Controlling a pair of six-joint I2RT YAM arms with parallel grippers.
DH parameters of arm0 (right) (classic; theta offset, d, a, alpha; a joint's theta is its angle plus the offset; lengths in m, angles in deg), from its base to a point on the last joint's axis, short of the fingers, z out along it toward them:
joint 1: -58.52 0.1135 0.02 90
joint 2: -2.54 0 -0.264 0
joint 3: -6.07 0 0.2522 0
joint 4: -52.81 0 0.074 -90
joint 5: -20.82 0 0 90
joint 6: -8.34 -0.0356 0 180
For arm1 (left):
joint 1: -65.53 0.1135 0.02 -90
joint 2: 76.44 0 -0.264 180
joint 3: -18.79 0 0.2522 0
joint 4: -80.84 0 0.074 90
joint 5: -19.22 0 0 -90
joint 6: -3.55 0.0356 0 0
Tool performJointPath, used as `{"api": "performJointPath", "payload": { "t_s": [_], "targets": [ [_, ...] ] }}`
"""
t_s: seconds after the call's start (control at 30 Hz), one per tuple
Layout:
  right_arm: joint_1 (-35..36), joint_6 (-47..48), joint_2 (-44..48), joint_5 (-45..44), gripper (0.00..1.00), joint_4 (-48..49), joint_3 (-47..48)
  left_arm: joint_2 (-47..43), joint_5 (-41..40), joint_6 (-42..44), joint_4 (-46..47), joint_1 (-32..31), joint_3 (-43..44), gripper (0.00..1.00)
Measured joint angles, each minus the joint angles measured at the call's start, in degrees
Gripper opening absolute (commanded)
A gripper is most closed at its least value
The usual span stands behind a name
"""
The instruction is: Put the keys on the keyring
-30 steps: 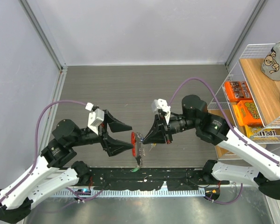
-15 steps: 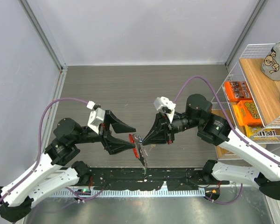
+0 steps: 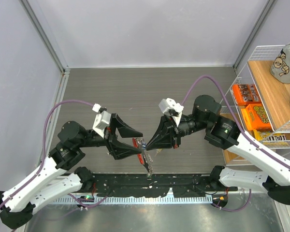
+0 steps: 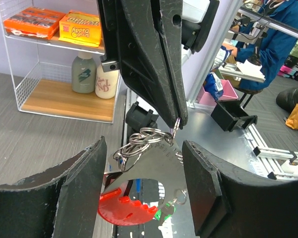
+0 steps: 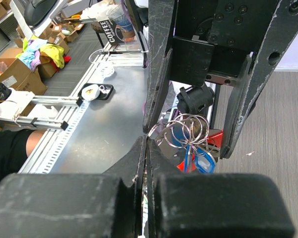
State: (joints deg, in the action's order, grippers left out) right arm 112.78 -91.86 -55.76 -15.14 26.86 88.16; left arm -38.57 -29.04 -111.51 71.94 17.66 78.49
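Two grippers meet at the small thin metal keyring (image 4: 139, 141): your right gripper (image 5: 145, 145) clamps it; your left gripper (image 4: 144, 148) straddles it, jaws apart, holding nothing; tiny colour-tagged keys (image 5: 198, 161) hang below.

Bright, even light; soft shadows.

the left arm (image 3: 43, 179) and the right arm (image 3: 256, 162) have smooth white shells on their long links, with round black joints (image 3: 70, 134) between them. a purple cable (image 3: 53, 113) loops from each arm to a small white camera block (image 3: 102, 123) on the wrist. the left gripper (image 3: 136, 142) and the right gripper (image 3: 147, 144) are matte black. their broad wedge fingers (image 4: 79, 188) taper to thin tips, with edges scuffed pale. small round screws (image 5: 232, 10) dot the black plate (image 5: 198, 54) behind the left fingers.
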Motion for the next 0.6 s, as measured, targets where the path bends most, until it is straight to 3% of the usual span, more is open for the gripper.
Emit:
{"api": "performJointPath", "payload": {
  "t_s": [0.37,0.6],
  "targets": [
    [0.42,3.48,-0.22,-2.58,0.06,-4.31,1.16,-5.55,-3.39,2.84,-7.37,0.0,1.2,0.73],
    [0.42,4.04,-0.24,-3.43,0.06,-4.94,1.07,-7.61,-2.97,2.82,-8.17,0.02,1.97,0.51]
  ]
}}
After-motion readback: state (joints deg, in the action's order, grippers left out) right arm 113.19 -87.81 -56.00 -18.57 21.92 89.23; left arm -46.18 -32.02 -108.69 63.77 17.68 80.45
